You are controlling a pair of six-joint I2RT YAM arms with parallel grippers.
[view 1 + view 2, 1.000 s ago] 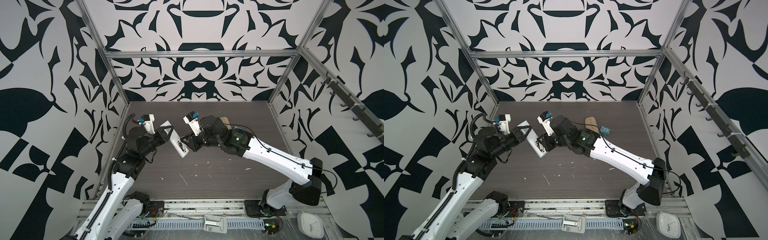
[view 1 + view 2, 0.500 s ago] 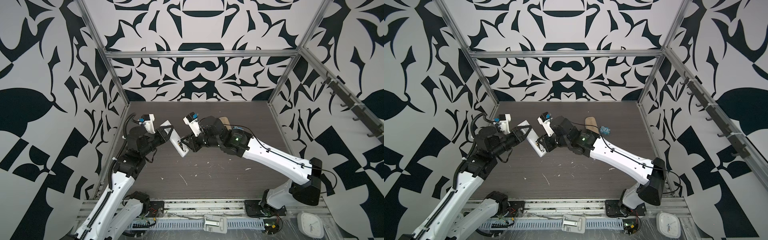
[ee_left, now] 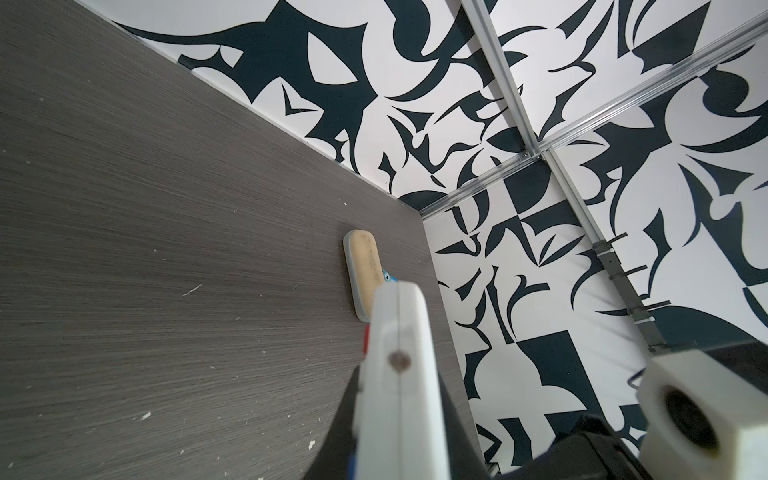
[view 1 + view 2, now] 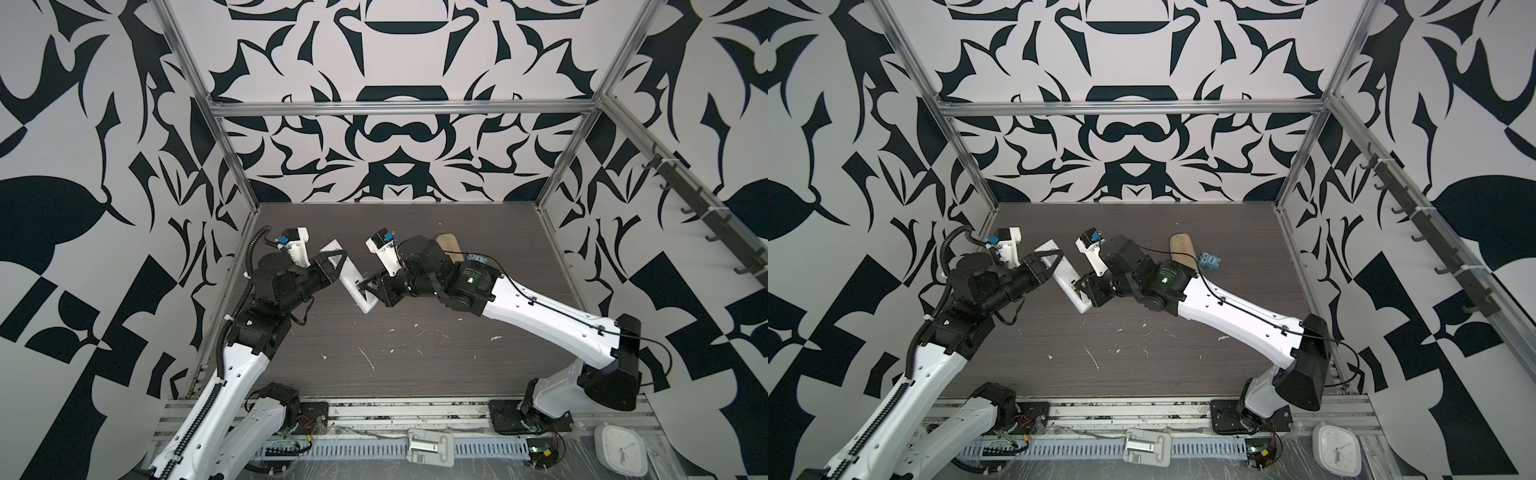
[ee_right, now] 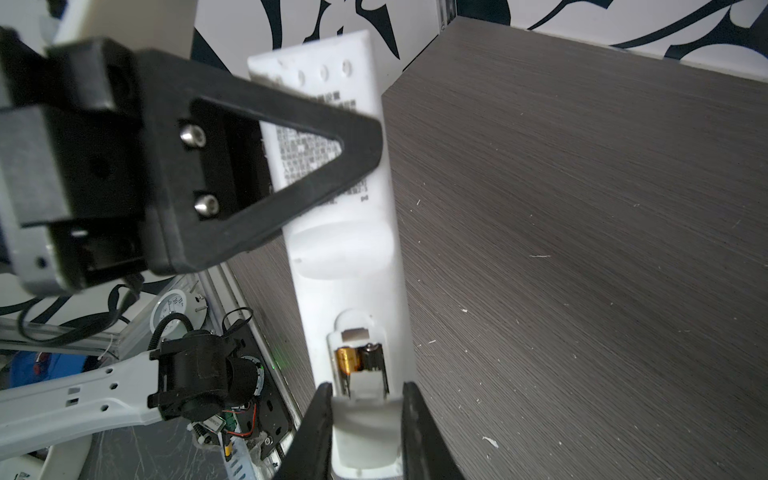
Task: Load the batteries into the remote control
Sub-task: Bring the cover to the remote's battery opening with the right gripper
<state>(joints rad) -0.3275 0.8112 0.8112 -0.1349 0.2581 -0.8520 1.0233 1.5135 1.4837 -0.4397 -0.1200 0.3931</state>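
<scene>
The white remote control (image 4: 353, 278) (image 4: 1065, 276) hangs tilted above the table, its plain back up. My left gripper (image 4: 334, 264) (image 4: 1050, 262) (image 3: 399, 415) is shut on its upper half. In the right wrist view its black triangular fingers (image 5: 249, 89) clamp the remote (image 5: 345, 245). The batteries (image 5: 359, 359) lie side by side in the open compartment at the remote's lower end. My right gripper (image 4: 368, 289) (image 4: 1080, 291) (image 5: 363, 392) is shut on a small grey-white cover (image 5: 365, 432). The cover's front edge sits on the compartment's lower part.
A beige oblong case (image 4: 449, 245) (image 4: 1181, 247) (image 3: 363, 274) lies at the back right, with a small blue object (image 4: 1209, 261) beside it. White scraps (image 4: 368, 359) dot the dark table. The left wall is close behind my left arm.
</scene>
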